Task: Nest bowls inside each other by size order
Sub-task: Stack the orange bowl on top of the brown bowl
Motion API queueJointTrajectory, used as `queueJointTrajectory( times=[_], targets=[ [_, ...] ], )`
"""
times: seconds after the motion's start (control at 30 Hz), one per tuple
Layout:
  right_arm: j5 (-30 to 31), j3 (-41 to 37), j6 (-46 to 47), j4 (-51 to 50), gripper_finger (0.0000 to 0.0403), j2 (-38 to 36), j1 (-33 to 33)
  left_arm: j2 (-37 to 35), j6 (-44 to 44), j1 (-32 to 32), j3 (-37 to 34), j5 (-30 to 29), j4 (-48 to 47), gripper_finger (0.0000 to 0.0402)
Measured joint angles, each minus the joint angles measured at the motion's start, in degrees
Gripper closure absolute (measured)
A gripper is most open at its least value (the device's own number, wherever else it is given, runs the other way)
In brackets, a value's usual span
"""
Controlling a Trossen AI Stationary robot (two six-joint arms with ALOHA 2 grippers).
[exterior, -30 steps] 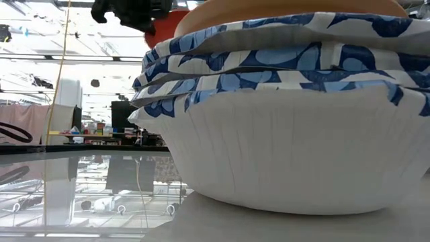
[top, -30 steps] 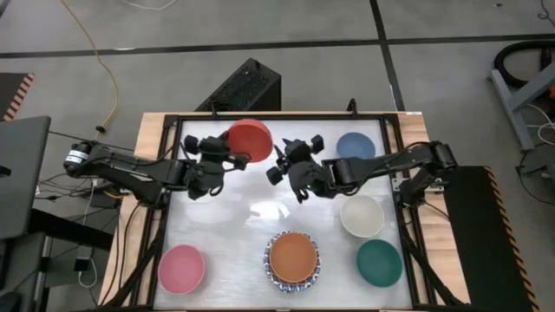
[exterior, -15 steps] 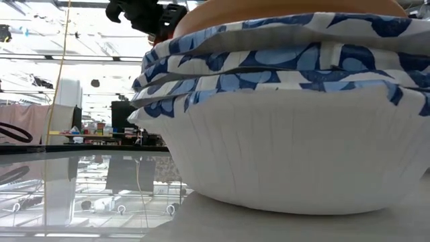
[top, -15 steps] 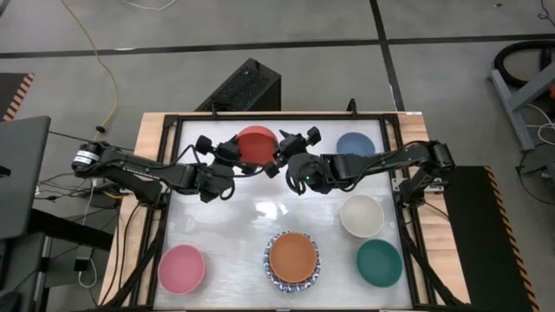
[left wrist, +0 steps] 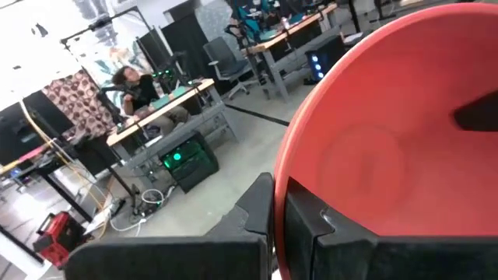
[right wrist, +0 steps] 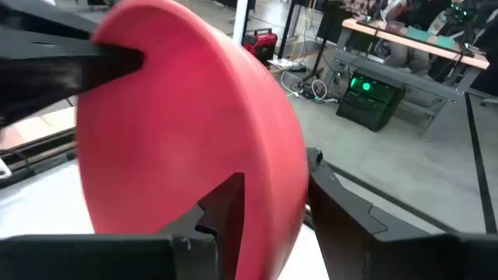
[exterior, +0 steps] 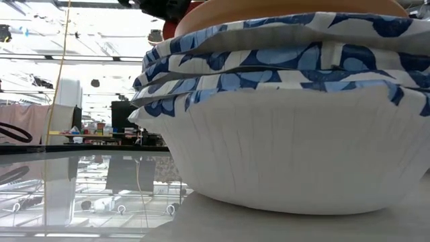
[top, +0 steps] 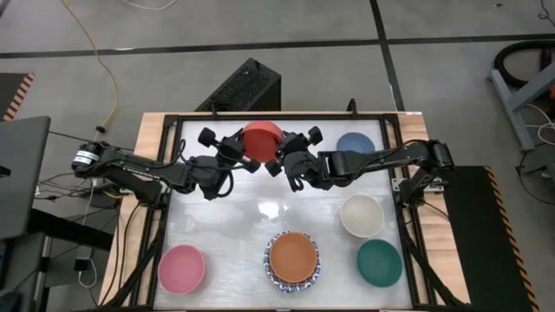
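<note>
So we've got the red bowl point(top: 260, 139) up at 12 o'clock high above the table point(top: 251, 217), tipped on edge and caught between both arms. Our left gripper point(top: 236, 156) is pinched tight on its rim from the 9 o'clock side; in the left wrist view the fingers point(left wrist: 257, 210) clamp the edge. Our right gripper point(top: 279, 162) sits at 3 o'clock of the bowl, jaws partly spread around the opposite rim. We can't tell if they press it. Down at 6 o'clock the orange bowl point(top: 292, 256) is nested in the blue-patterned white bowls point(top: 314, 274). Pink bowl point(top: 181, 269) at 7, teal bowl point(top: 379, 263) at 5, cream bowl point(top: 362, 216) at 4, blue bowl point(top: 355, 146) at 1.
</note>
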Motion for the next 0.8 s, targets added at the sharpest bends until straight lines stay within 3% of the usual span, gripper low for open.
queueJointTrajectory(
  times=[0.2,0.43,0.67,0.8],
  targets=[
    [-0.48,0.00,2.69,-1.20,0.0268,0.00,-0.20,0.01,1.90,0.01,0.00,0.68,1.01,0.0401],
    [-2.01,0.00,7.78,-4.89,0.0388,0.05,-1.12,-0.01,4.67,-0.06,0.00,2.36,1.02,0.0401],
    [-3.77,-0.04,10.88,-6.85,0.0396,0.07,-1.47,-0.01,7.23,0.36,0.00,4.51,1.02,0.0397],
    [-5.16,-0.02,13.91,-8.88,0.0396,-0.02,-1.45,-1.23,13.34,0.29,0.00,9.72,0.98,0.0366]
  ],
)
